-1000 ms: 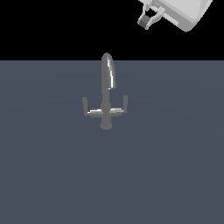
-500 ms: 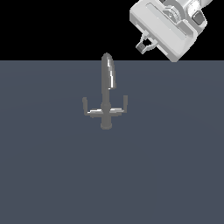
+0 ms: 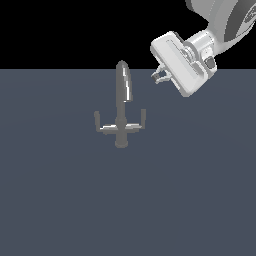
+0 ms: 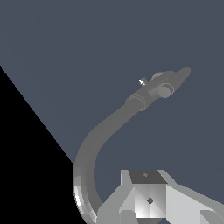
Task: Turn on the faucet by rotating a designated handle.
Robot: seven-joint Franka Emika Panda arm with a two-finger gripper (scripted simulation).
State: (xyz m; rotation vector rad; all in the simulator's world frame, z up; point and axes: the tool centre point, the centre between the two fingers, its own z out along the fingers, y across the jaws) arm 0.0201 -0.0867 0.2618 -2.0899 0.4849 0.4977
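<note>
Handle (image 3: pixel 141 119), short grey metal L-lever on shiny grey tap (image 3: pixel 121 107): rigid, slick, hook its upturned tip; my pincer (image 3: pixel 159 76) apart, spread unreadable.

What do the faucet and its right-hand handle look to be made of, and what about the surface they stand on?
The faucet looks like grey polished metal: bright streaks run along its curved spout. The handle matches, grey with a pale glint on the crossbar, so likely the same metal. The surface is flat slate blue-grey with no shine or grain; its material cannot be told from a render.
</note>
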